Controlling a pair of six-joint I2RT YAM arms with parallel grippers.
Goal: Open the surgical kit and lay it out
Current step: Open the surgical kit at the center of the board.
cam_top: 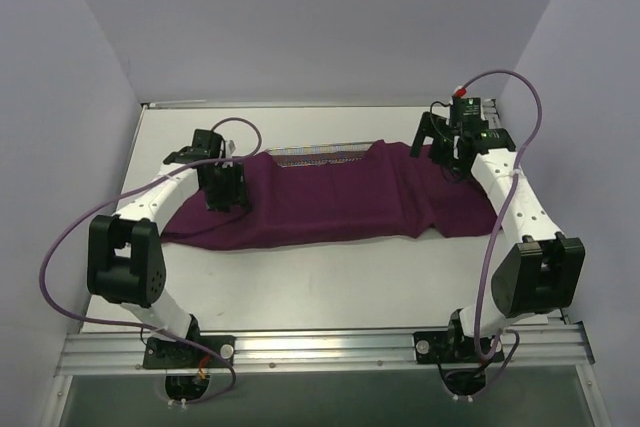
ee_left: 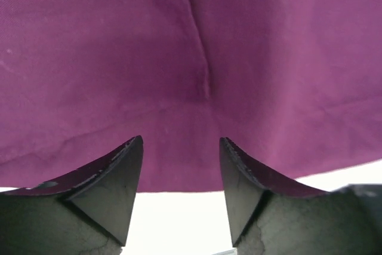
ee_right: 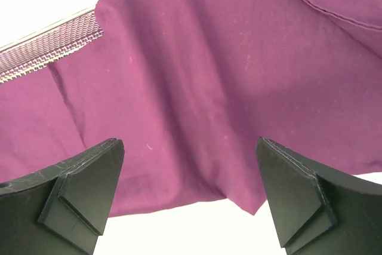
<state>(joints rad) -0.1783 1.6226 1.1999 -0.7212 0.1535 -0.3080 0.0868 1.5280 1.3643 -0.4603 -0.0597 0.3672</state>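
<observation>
Left pincer (ee_left: 181, 141) stands partly open, its fingers apart with nothing gripped between them, low over the left end of the purple cloth (cam_top: 330, 197); whether it touches the cloth cannot be judged. Right pincer (ee_right: 190, 143) is spread wide and empty above the cloth's right end. Cloth lies creased across the middle of the white table (cam_top: 330, 287), covering the wire-mesh tray (ee_right: 48, 46) except its far edge.
</observation>
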